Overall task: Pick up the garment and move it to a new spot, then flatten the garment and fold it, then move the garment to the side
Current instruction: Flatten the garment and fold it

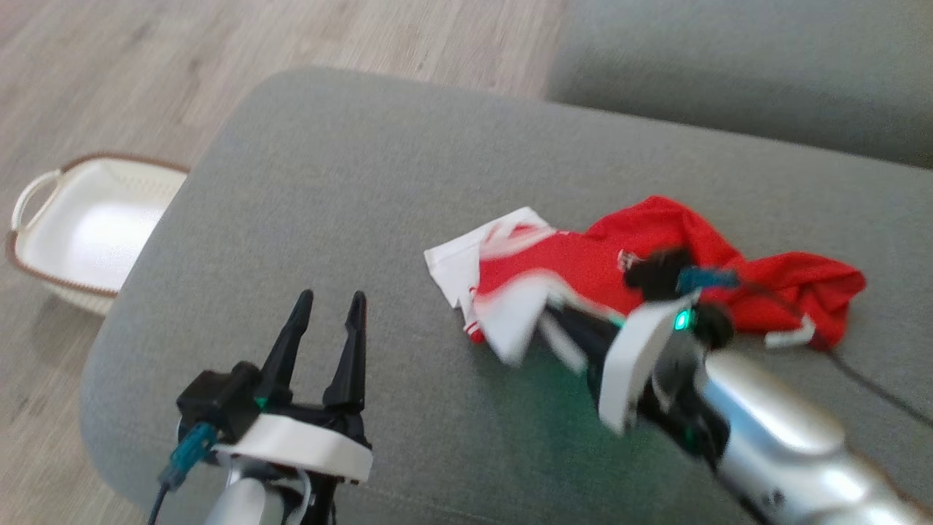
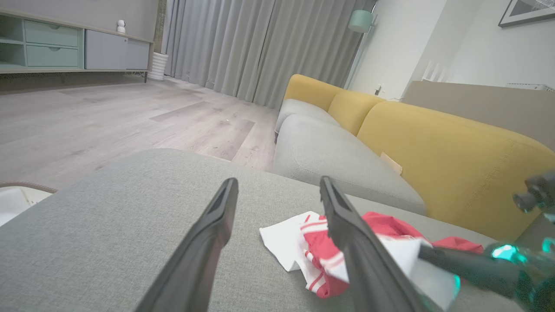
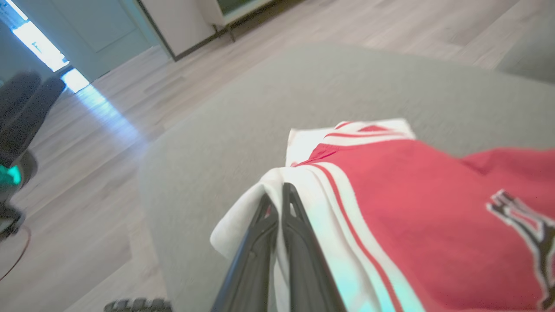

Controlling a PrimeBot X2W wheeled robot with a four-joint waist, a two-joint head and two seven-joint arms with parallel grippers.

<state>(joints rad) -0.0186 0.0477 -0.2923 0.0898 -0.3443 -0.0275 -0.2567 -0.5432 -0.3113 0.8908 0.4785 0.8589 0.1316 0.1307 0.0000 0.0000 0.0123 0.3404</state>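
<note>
The garment (image 1: 656, 255), crumpled and not yet folded, is gripped by the right tool (image 3: 276, 195); the left tool (image 1: 332, 299) is held open.

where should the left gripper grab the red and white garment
Probably the white left corner of the garment, approached from the left: it lies flat on the cushion, nearest the open left gripper and clear of where the right gripper pinches.
</note>
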